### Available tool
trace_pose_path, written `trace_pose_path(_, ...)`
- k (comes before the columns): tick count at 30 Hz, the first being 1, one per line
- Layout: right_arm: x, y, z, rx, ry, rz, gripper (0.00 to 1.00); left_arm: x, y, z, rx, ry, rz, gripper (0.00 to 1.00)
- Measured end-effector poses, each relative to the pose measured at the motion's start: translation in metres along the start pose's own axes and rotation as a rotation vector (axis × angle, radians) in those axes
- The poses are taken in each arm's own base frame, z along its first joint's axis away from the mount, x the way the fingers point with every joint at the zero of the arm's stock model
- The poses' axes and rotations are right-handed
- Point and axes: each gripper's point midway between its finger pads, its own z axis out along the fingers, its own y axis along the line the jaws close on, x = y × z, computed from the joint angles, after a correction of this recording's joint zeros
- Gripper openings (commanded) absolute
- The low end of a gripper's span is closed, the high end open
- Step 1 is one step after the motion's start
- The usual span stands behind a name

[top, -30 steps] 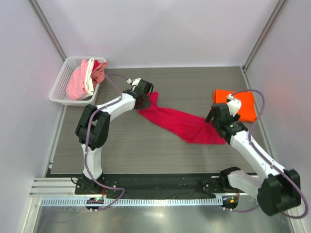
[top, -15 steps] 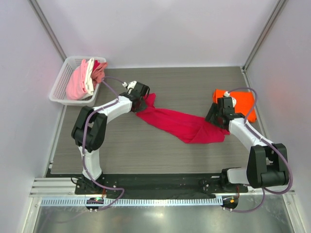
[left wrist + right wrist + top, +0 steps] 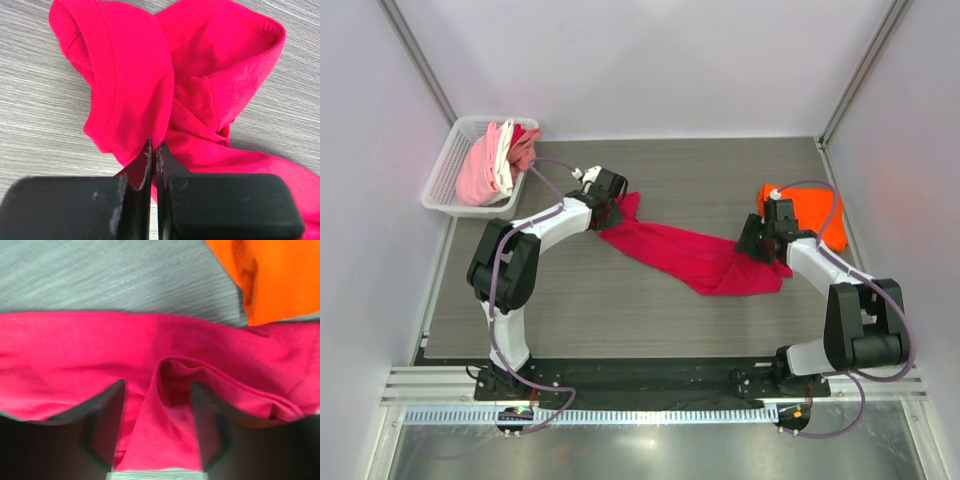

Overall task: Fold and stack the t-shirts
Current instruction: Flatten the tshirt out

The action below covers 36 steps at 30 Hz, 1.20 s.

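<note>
Grey tabletop (image 3: 720,180): the crimson t-shirt (image 3: 670,252) lies stretched diagonally, left jaws pinching its upper-left end, while the right jaws, spread, have edged left astride its bunched right end beside the orange t-shirt (image 3: 825,222), likely poised to grip for flattening.

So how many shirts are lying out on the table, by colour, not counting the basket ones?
crimson soft cloth t-shirt: 1
bright orange folded cloth t-shirt: 1
Total: 2

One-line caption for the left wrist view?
Left hand pinched shut on a bunched edge of the crimson t-shirt, lying on the grey wood-grain table.
</note>
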Motion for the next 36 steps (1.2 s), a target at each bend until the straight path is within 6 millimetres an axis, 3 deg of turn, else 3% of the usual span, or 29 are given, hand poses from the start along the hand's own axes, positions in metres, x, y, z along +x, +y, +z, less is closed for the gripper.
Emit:
trace_pose_path(2, 0.005, 0.000, 0.006, -0.001, 0.031, -0.004, 0.39, 0.000, 0.000, 0.000, 0.000, -0.001, -0.001, 0.00)
trace_pose_path(3, 0.006, 0.001, 0.008, -0.004, 0.042, -0.006, 0.22, 0.000, 0.000, 0.000, 0.001, -0.001, -0.001, 0.00)
trace_pose_path(5, 0.008, 0.003, 0.010, -0.016, 0.059, -0.015, 0.03, 0.000, 0.000, 0.000, 0.001, -0.001, -0.001, 0.00)
trace_pose_path(10, 0.003, 0.010, 0.004, -0.044, 0.054, -0.016, 0.01, -0.001, 0.001, 0.000, 0.000, -0.002, -0.003, 0.00)
trace_pose_path(13, -0.016, 0.021, -0.008, -0.066, 0.020, -0.017, 0.01, -0.005, 0.005, 0.001, -0.006, 0.001, -0.021, 0.00)
trace_pose_path(15, -0.039, 0.034, -0.020, -0.091, -0.021, -0.016, 0.01, -0.014, 0.008, 0.001, -0.004, 0.016, -0.052, 0.00)
trace_pose_path(17, -0.071, 0.052, -0.037, -0.130, -0.082, -0.014, 0.01, -0.034, 0.016, 0.001, -0.005, 0.026, -0.100, 0.00)
trace_pose_path(21, -0.144, 0.096, -0.091, -0.244, -0.257, -0.017, 0.01, -0.098, 0.042, -0.010, -0.003, -0.018, -0.218, 0.00)
trace_pose_path(23, -0.167, 0.109, -0.124, -0.292, -0.345, -0.016, 0.01, -0.127, 0.064, -0.026, -0.018, -0.066, -0.272, 0.00)
trace_pose_path(25, -0.175, 0.114, -0.156, -0.325, -0.416, -0.010, 0.01, -0.146, 0.084, -0.053, -0.039, -0.126, -0.313, 0.00)
trace_pose_path(27, -0.176, 0.112, -0.190, -0.346, -0.488, -0.001, 0.01, -0.154, 0.091, -0.083, -0.025, -0.187, -0.345, 0.00)
trace_pose_path(29, -0.168, 0.104, -0.224, -0.364, -0.572, 0.016, 0.01, -0.150, 0.092, -0.118, 0.022, -0.237, -0.361, 0.00)
trace_pose_path(31, -0.151, 0.092, -0.243, -0.369, -0.615, 0.028, 0.01, -0.144, 0.093, -0.140, 0.054, -0.260, -0.372, 0.00)
trace_pose_path(34, -0.126, 0.078, -0.257, -0.381, -0.652, 0.037, 0.01, -0.137, 0.092, -0.147, 0.070, -0.263, -0.377, 0.00)
trace_pose_path(36, -0.112, 0.071, -0.252, -0.377, -0.635, 0.043, 0.01, -0.129, 0.095, -0.141, 0.059, -0.239, -0.373, 0.00)
